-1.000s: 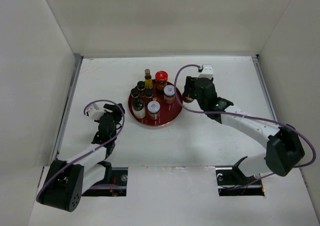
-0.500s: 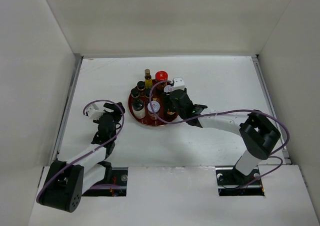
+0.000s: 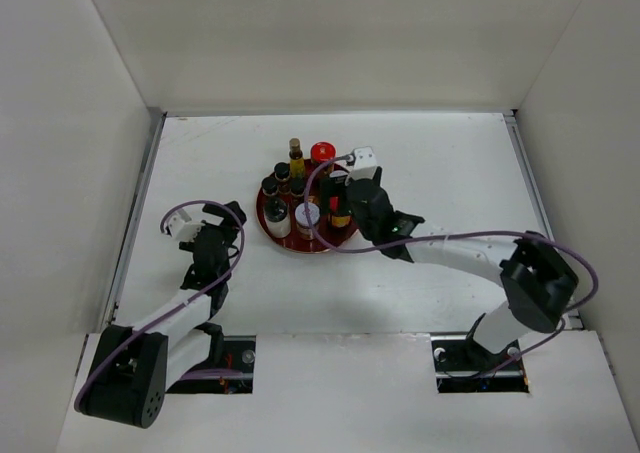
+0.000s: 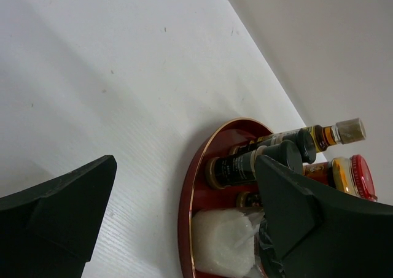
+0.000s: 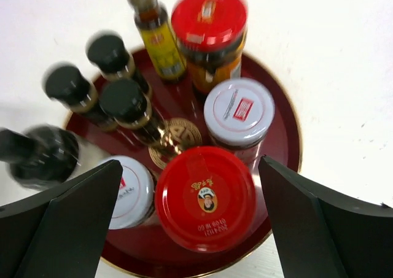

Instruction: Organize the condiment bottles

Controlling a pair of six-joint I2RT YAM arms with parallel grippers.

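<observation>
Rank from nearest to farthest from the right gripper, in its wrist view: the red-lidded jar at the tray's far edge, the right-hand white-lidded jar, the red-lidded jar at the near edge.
1. near red-lidded jar: between the fingers of the right gripper.
2. right-hand white-lidded jar: just beyond, right side of tray.
3. far red-lidded jar: far edge.

Condiment bottles (image 3: 300,188) on round red tray (image 3: 284,242), right hand (image 3: 340,208) just above.

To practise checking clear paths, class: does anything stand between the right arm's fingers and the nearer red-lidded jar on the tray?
Nothing visible does. The right gripper hangs open above the red-lidded jar, whose lid shows whole between the fingers. A white-lidded jar stands close beside it.
</observation>
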